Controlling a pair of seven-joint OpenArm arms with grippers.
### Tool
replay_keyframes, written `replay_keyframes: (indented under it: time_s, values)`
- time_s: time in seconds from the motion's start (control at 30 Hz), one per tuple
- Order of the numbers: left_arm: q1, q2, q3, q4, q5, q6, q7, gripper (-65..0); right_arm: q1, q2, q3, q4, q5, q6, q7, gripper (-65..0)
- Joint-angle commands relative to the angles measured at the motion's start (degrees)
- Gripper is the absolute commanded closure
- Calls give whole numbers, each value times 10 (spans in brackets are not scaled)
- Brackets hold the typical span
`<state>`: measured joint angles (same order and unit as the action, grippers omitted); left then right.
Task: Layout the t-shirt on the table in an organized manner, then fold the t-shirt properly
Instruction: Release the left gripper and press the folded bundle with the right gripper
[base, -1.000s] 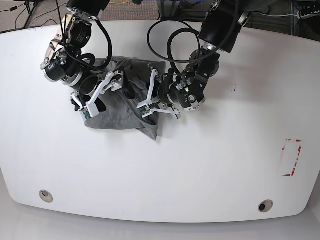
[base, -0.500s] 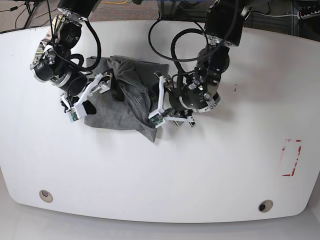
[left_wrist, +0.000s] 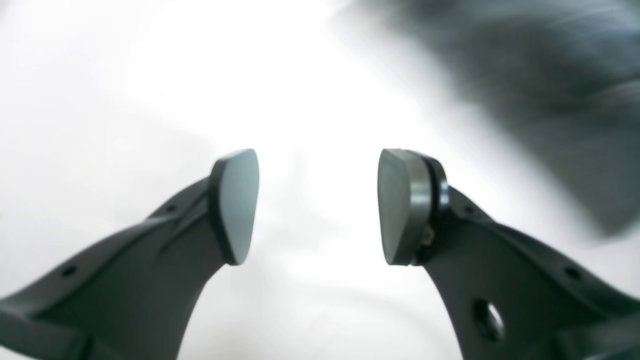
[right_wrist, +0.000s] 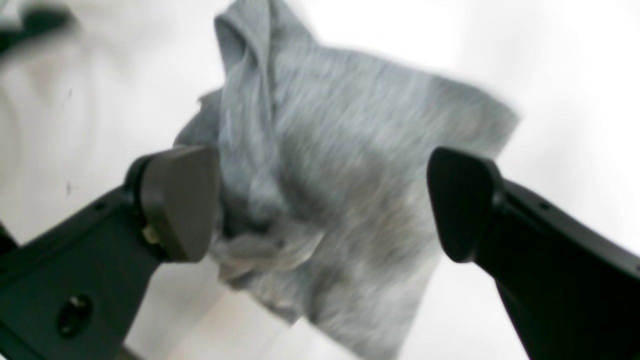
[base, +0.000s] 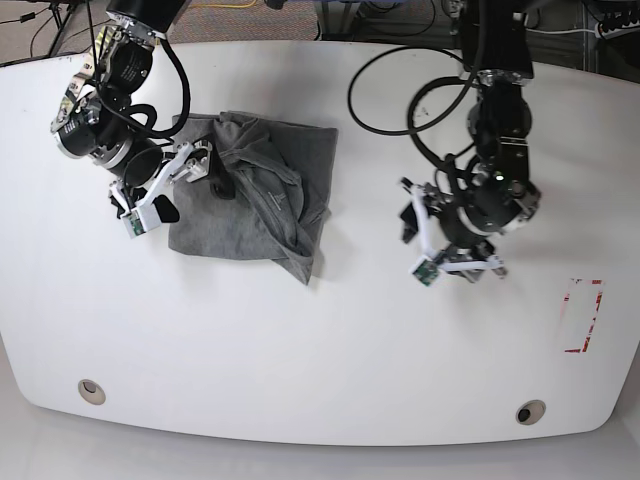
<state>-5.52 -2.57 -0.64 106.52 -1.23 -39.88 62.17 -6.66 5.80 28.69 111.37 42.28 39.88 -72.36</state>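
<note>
T-shirt (base: 255, 190) lies bunched on the table (base: 320, 340), toward its far left part in the base view, roughly square in outline with folds heaped along its middle and 1 pointed corner trailing toward the near edge.

Right gripper (base: 170, 185) hangs at the shirt's left edge, jaws spread wide. In its wrist view, its 2 pads (right_wrist: 180, 200) stand far apart with the grey cloth (right_wrist: 325, 200) below and between them; nothing is pinched, and whether a pad brushes the fabric I cannot tell, since the picture is blurred.

Left gripper (base: 455, 262) is well apart from the shirt, over bare white table to its right. In its wrist view, the pads (left_wrist: 235, 205) are parted with only white surface between them, so it is released and empty; a blurred dark-grey patch of shirt (left_wrist: 540, 90) fills the upper right corner of that view.

Also on the table are 2 round metal grommets (base: 92, 391) near the front edge and a red-and-white sticker (base: 583, 315) at the right. No containers show.
</note>
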Motion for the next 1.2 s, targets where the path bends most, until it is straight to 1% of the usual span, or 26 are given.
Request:
replay_keyframes:
  time_s: [0.0,0.13,0.3,0.47,0.57,0.73,1.03,1.17]
  values:
    - [-6,-18,-23,26,-14,-1,-13,-353,-6,1,-1,8,15,1,10,-620]
    - [6,-47,-80,32,-14,-1,-13,-353,-17,-17,-2,-15,15,1,11,-620]
    - [6,-70,-129,32,-14,-1,-13,-353,-20,-22,-5,-47,18,1,11,-620]
    - [7,-80,-166,31,-14,-1,-13,-353,-31,-23,-49,-57,20,1,13,-620]
    - [9,-88,-172,31,-14,-1,-13,-353,-31,-36,-73,-57,37,1,13,-620]
    - [18,-89,-173,32,-14,-1,-13,-353,-37,-52,-109,-57,59,1,11,-620]
    - [19,-89,-174,32,-14,-1,-13,-353,-39,-93,-166,-43,62,1,10,-620]
    - [19,-89,-174,32,-14,-1,-11,-353,-36,-93,-186,-43,62,1,1,-620]
